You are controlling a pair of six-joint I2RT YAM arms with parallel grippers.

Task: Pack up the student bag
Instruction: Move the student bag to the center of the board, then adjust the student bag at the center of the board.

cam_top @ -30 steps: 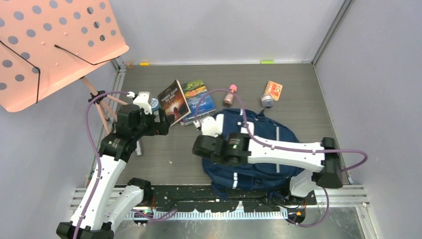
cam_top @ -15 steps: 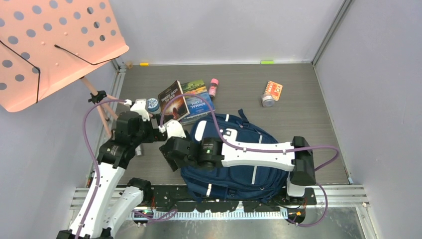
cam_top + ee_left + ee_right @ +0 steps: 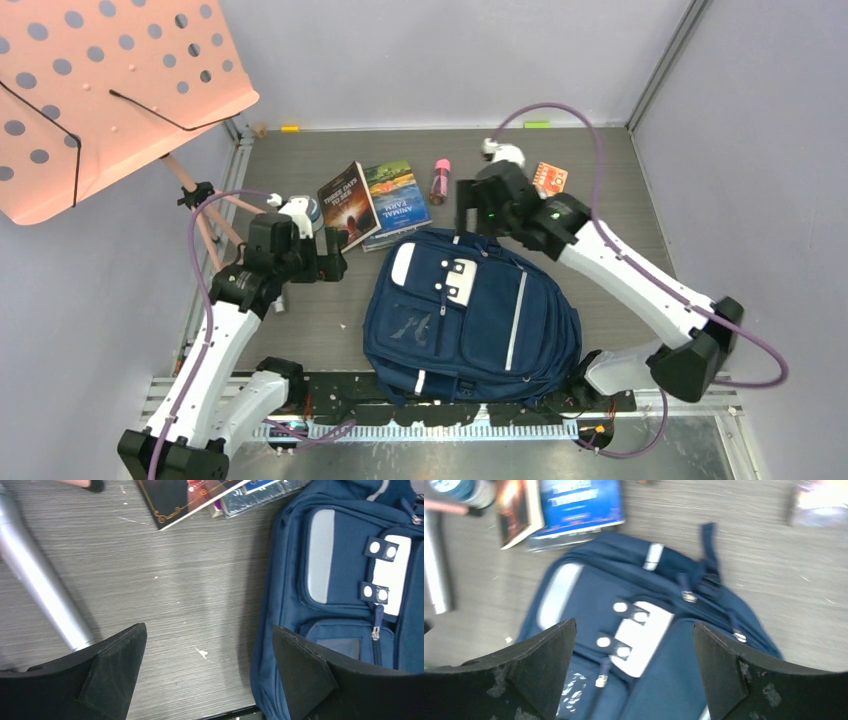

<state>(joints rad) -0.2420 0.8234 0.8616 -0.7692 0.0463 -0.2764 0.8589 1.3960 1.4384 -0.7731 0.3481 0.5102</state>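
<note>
The left gripper (image 3: pixel 207 635) has its fingers (image 3: pixel 112 665) spread wide with nothing between them. It hangs over bare table (image 3: pixel 190 595) at 10 o'clock of the bag (image 3: pixel 470 310). The right gripper (image 3: pixel 634 627) is likewise splayed and empty, above the bag's top end at its 12 o'clock. The bag lies flat, front pocket up, in the near middle of the table. Two books (image 3: pixel 372 205) lie at its 11 o'clock, and a pink bottle (image 3: pixel 439 180) lies near 12, just left of the right gripper.
</note>
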